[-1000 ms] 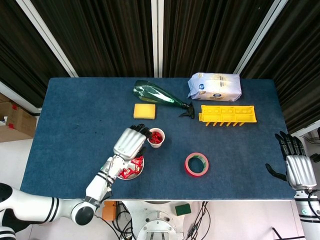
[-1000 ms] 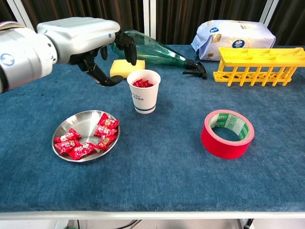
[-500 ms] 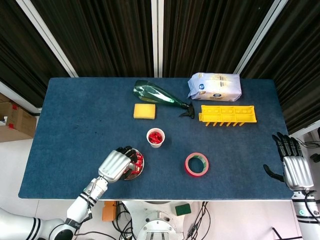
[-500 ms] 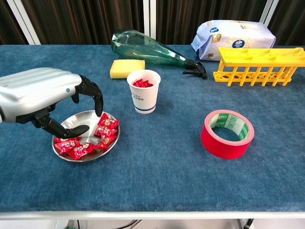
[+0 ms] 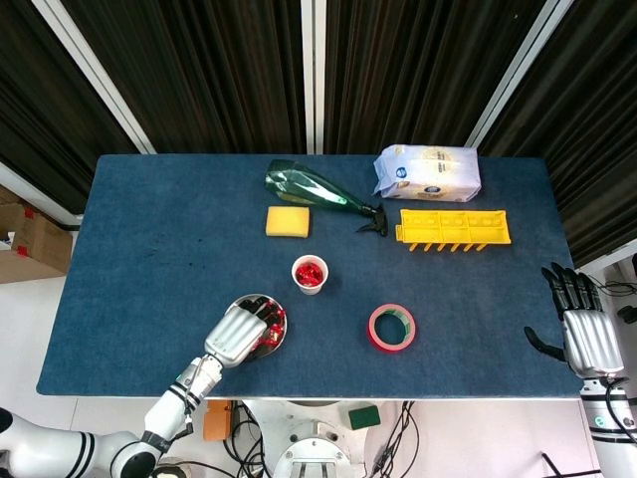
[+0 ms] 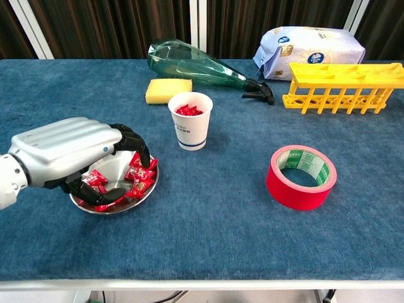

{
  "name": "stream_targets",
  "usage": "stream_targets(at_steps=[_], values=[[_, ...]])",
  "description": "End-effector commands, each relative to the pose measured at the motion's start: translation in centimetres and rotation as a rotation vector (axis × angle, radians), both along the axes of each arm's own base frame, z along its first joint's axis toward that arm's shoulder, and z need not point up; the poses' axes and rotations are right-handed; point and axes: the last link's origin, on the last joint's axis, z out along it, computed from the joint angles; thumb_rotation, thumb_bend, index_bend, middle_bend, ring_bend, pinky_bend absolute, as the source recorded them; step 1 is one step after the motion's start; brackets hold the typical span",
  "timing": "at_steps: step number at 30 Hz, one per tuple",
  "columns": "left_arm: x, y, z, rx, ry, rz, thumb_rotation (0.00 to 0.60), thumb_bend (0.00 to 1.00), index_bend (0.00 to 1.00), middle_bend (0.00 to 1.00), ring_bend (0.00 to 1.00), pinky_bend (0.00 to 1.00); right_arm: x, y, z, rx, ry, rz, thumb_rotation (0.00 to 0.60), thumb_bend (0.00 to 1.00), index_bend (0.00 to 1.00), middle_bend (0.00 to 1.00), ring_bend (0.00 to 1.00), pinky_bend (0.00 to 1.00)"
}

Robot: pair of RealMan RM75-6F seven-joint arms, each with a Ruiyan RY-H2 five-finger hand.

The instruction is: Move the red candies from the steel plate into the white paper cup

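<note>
Lying in a loose heap of crinkled glossy wrappers, the red candies point(image 6: 140, 175) fill the near half of the shallow round steel plate point(image 6: 120, 165) at the front left of the blue cloth-covered worktop point(image 6: 214, 221). The silver-backed left hand point(image 6: 76, 154), which a second ago hovered beside the white paper cup point(image 6: 190, 123), has come down over the plate. Its dark fingers point(image 6: 129, 140) now curl among the sweets; whether they have closed on one cannot be told from either view. That drop suggests another pickup is starting. The cup, just beyond the plate, already holds several red pieces, so the transfer looks partly done, with a good handful left to move.

Further out, a roll of red tape point(image 6: 301, 176) sits to the right. Along the back lie a yellow sponge block point(image 6: 168, 89), a green clear plastic bottle point(image 6: 199, 65) on its side, a yellow slotted plastic rack point(image 6: 341, 85) and a soft white bag point(image 6: 309, 45). The right hand point(image 5: 587, 334) idles beyond the worktop's right edge, fingers spread, holding nothing.
</note>
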Motion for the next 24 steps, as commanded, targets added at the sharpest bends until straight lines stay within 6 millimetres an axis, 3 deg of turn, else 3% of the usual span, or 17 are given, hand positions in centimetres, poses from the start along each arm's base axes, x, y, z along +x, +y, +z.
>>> stream_targets(at_steps=[1, 24], values=[[-0.1, -0.1, -0.4, -0.010, 0.009, 0.000, 0.600, 0.33, 0.31, 0.23, 0.14, 0.31, 0.0, 0.0, 0.0, 0.001, 0.001, 0.001, 0.600, 0.24, 0.00, 0.00, 0.00, 0.00], [0.3, 0.6, -1.4, -0.032, 0.041, -0.016, 0.600, 0.33, 0.36, 0.23, 0.14, 0.31, -0.1, 0.0, 0.1, -0.003, -0.001, -0.003, 0.600, 0.24, 0.00, 0.00, 0.00, 0.00]])
